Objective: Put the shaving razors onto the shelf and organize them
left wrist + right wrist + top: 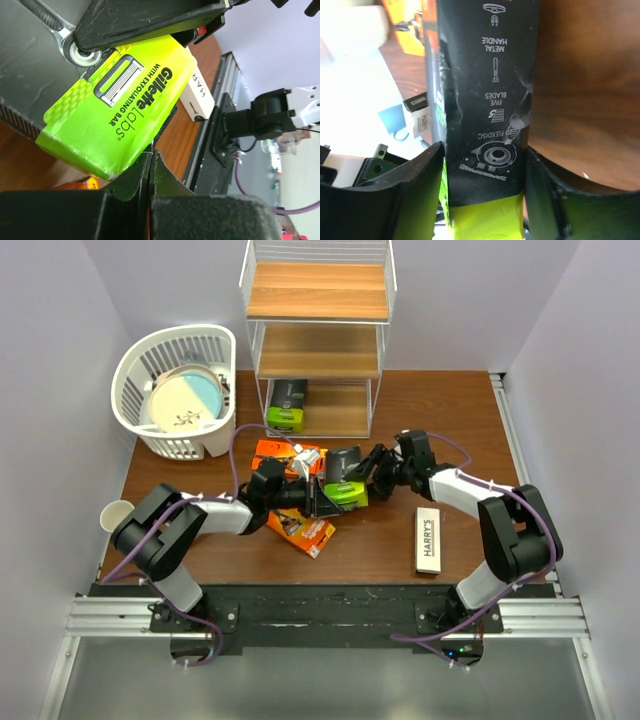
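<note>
A black-and-lime razor pack stands on edge at the table's middle. My right gripper holds it, and in the right wrist view both fingers press the pack's sides. My left gripper is shut and holds nothing; its tips sit just under the pack's lime end. Another black-and-lime pack stands on the shelf's bottom board. Two orange boxes and a white box lie by the left arm. The HARRY'S box lies at the right.
A white slatted basket holding a plate stands at the back left. A pale cup sits at the table's left edge. The shelf stands against the back wall, its two upper boards bare.
</note>
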{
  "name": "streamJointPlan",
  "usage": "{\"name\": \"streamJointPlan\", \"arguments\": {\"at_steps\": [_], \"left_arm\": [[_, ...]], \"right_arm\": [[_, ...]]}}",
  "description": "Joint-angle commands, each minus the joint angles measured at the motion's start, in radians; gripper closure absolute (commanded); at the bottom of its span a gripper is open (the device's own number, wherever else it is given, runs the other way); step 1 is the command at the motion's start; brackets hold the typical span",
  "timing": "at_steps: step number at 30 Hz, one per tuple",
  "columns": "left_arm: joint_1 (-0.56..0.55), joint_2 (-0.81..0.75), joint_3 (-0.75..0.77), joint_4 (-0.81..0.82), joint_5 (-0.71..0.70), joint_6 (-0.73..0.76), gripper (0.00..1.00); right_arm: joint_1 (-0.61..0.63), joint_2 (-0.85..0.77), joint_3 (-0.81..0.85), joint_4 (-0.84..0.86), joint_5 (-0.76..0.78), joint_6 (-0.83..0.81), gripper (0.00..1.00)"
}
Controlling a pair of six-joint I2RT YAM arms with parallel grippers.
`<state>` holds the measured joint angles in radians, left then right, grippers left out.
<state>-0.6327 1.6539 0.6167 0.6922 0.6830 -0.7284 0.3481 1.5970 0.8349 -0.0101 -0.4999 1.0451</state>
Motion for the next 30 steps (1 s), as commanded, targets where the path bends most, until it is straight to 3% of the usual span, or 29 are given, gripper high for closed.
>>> {"name": "streamJointPlan", "arguments": {"at_steps": [1,9,13,21,30], "left_arm": [[-0.01,-0.037,0.089,-0.092,-0.028,0.119,1.0],[0.002,0.006,0.228,-0.239,-0.094,0.219,1.0],[0.007,0.014,0.308,-0.379,-0.196,0.305,1.0],[0.007,0.021,0.365,-0.476,-0.296,0.349,1.0],[0.008,0.096,0.475,-0.623,-0.719,0.383,1.0]], "right_arm": [[0.011,0.023,0.013,0.283,-0.071,0.0,0.48],[0.003,0.15,0.118,0.435,-0.08,0.044,0.53],[-0.014,0.17,0.158,0.479,-0.051,0.064,0.54],[-0.038,0.146,0.139,0.493,-0.008,0.067,0.58],[-0.043,0.233,0.15,0.605,0.057,0.081,0.55]]}}
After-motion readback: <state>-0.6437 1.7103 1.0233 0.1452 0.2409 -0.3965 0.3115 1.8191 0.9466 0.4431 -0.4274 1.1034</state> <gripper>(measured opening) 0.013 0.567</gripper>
